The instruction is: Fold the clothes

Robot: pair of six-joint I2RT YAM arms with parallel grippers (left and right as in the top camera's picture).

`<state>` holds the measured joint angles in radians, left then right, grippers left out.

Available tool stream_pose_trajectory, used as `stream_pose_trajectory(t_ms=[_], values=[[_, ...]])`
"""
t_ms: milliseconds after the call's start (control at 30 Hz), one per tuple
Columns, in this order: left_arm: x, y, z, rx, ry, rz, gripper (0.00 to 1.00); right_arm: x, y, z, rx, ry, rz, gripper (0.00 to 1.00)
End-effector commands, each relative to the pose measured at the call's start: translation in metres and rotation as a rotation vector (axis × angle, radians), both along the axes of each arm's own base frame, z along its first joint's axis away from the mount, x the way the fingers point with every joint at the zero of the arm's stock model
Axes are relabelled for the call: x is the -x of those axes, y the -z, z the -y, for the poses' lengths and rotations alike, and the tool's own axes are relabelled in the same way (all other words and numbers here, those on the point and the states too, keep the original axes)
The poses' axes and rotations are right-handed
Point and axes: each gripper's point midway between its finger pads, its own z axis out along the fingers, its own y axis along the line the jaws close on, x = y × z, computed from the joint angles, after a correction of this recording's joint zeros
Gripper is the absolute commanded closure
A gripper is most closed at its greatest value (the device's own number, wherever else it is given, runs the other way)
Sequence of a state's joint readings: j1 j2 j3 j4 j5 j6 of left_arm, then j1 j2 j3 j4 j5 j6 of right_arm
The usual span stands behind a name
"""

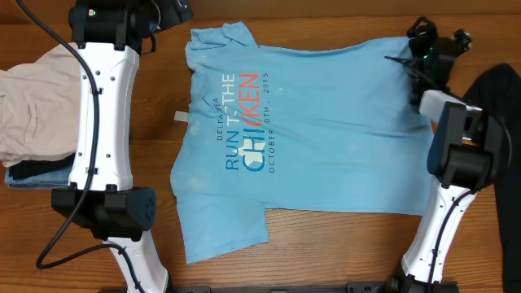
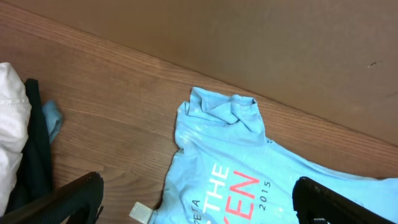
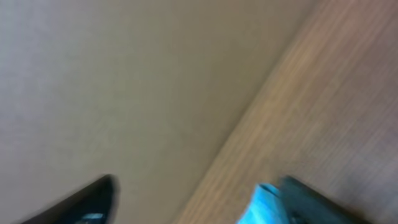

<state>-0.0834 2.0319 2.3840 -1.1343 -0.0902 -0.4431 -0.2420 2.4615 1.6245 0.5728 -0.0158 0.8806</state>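
My right end effector (image 3: pixel 198 183) is released, with its jaws wide apart. The wrist view is blurred, but a small corner of blue cloth lies against the inner side of one finger (image 3: pixel 311 199), and nothing is pinched between the two. From overhead it (image 1: pixel 423 49) sits over the far right corner of the T-shirt (image 1: pixel 326 138), at the hem end.

My left end effector (image 2: pixel 199 186) is released too. Both of its dark fingers stand at the bottom corners of the wrist view, above the shirt's collar end and not touching it. Overhead it (image 1: pixel 171 11) is at the far edge of the counter (image 1: pixel 326 252), just beside the crumpled far sleeve (image 1: pixel 220 37).

The sky-blue T-shirt lies spread on the wooden counter between my two arms, print side up, with the collar toward my left arm and the hem toward my right. Its near sleeve (image 1: pixel 224 236) lies flat. A small white tag (image 1: pixel 181 117) pokes out at the collar.

A cream-beige garment (image 1: pixel 32 98) is heaped under my left arm, well apart from the shirt. A black garment (image 1: pixel 501 98) lies at the right edge of the counter, beyond my right arm.
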Motion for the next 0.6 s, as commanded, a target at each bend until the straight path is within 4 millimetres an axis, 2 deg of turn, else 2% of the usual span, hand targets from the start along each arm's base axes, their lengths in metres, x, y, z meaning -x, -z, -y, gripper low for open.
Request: stream_pose_trajectory(t_ms=[0,100,167,200,267,333,467,500,567], values=[[-0.002,0.001,-0.001,0.01,-0.007,-0.001,0.0,-0.022,-0.065,0.004,0.05,-0.228,0.077,0.0],[-0.002,0.001,-0.001,0.01,-0.007,-0.001,0.0,-0.022,-0.091,-0.003,0.103,-0.398,-0.062,0.0],[-0.002,0.001,-0.001,0.01,-0.007,-0.001,0.0,-0.007,-0.105,0.0,0.12,-0.434,-0.183,0.0],[-0.002,0.001,-0.001,0.01,-0.007,-0.001,0.0,0.007,-0.115,0.007,0.153,-0.437,-0.255,0.0],[-0.002,0.001,-0.001,0.01,-0.007,-0.001,0.0,0.049,-0.128,0.026,0.202,-0.396,-0.444,0.0],[-0.002,0.001,-0.001,0.01,-0.007,-0.001,0.0,0.09,-0.134,0.042,0.19,-0.33,-0.594,0.0],[-0.002,0.001,-0.001,0.01,-0.007,-0.001,0.0,0.147,-0.15,0.046,0.102,-0.308,-0.711,0.0],[-0.002,0.001,-0.001,0.01,-0.007,-0.001,0.0,0.178,-0.16,0.045,0.056,-0.297,-0.765,0.0],[-0.002,0.001,-0.001,0.01,-0.007,-0.001,0.0,0.21,-0.173,0.043,0.017,-0.283,-0.811,0.0]])
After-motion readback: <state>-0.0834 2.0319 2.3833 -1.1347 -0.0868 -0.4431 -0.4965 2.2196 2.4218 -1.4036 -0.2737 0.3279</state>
